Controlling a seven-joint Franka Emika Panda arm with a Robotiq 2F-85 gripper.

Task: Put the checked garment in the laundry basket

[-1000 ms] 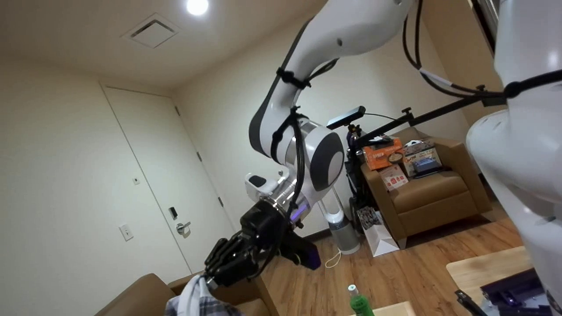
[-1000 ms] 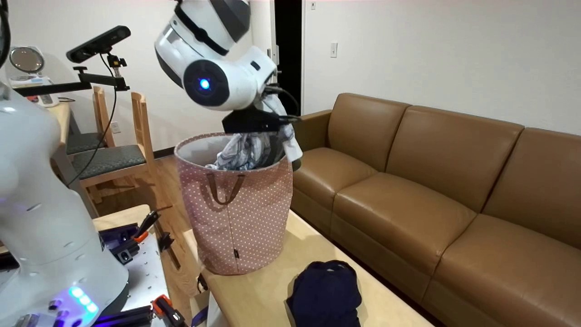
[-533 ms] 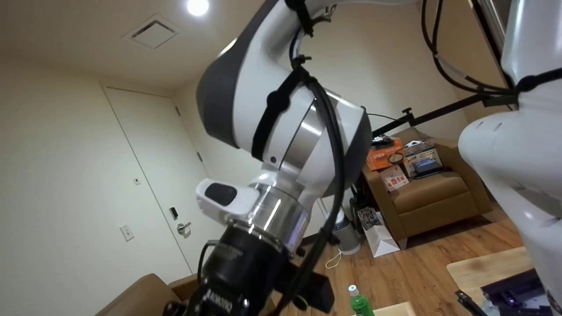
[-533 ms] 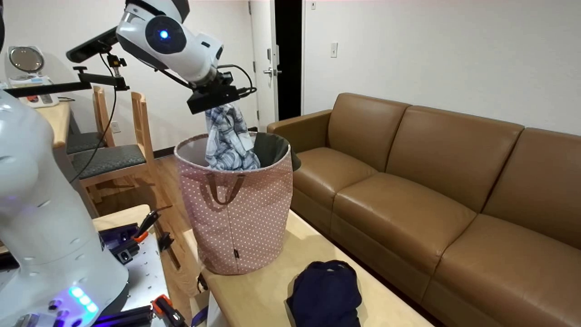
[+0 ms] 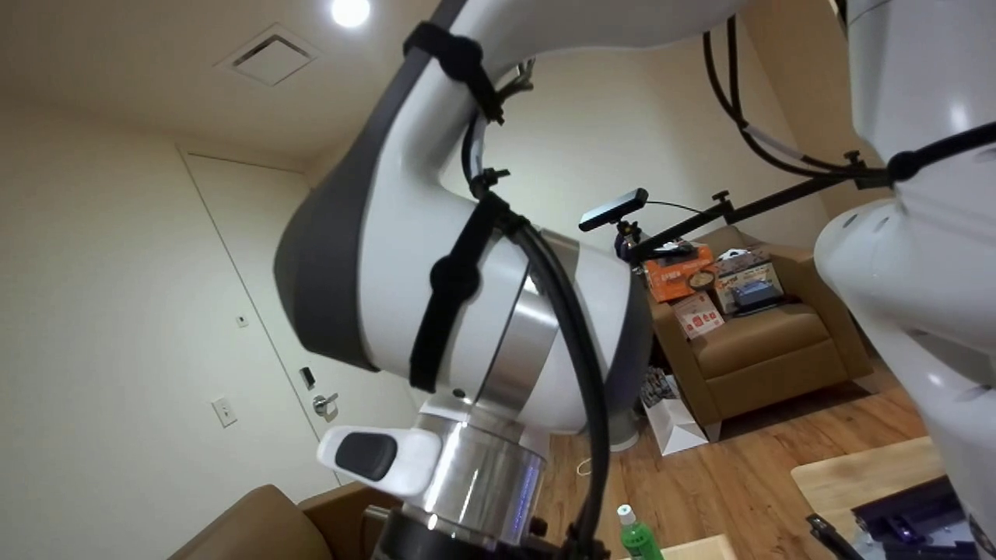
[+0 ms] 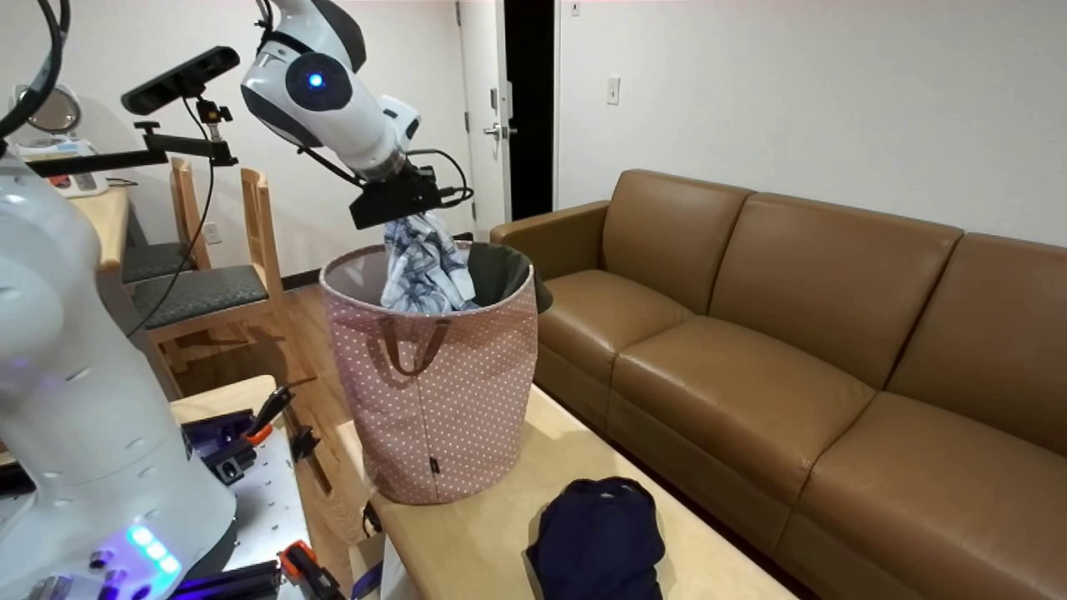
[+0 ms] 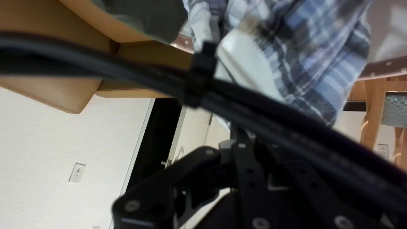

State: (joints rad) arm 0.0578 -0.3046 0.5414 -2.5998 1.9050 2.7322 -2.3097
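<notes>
The checked garment [image 6: 428,268], blue, white and grey, hangs from my gripper into the laundry basket [image 6: 442,408], a pink bag with white dots. Its lower part lies inside the basket opening. In the wrist view the garment [image 7: 305,57] fills the upper middle, with the basket rim [image 7: 381,67] at right. My gripper [image 7: 249,136] is shut on the garment's upper end, just above the opening; a black cable hides part of the fingertips. In an exterior view the wrist camera mount covers the fingers, and in an exterior view [image 5: 436,540] only the wrist shows.
A dark green cloth [image 6: 500,271] lies in the basket and over its far rim. A folded navy garment [image 6: 596,542] lies on the wooden table [image 6: 467,542]. A brown sofa [image 6: 708,358] runs behind. A green bottle [image 5: 640,538] stands near the arm.
The gripper has moved from the basket's sofa-side rim back over the opening, then sunk slightly. The checked garment has come along, and the end draped over the rim is now inside.
</notes>
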